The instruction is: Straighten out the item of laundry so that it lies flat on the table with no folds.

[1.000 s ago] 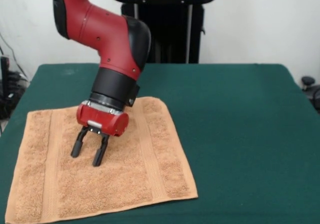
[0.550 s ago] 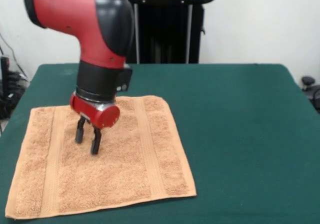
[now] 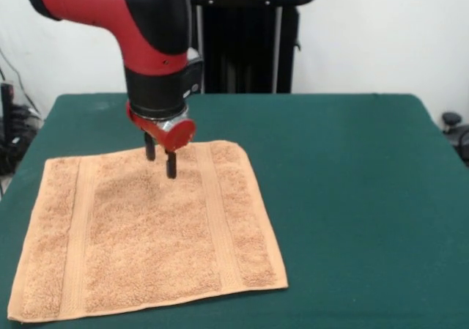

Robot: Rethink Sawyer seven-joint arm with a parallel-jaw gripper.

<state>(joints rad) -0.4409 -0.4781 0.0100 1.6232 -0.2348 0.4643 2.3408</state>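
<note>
- Orange-tan rectangular terry towel lies spread on the near-left part of the dark green felt-covered bench; no folds visible, woven bands run straight.
- Red-and-black arm's end effector hangs over the towel's far edge, fingers slightly spread, pinching nothing.
- Judgement: the towel looks flat and the task looks essentially complete, so the empty, raised end effector fits a released towel.

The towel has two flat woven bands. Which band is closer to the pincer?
The band on the picture's right side of the towel is closer: it runs just beside the pincer. The other band, near the left edge, lies well away from it.
</note>
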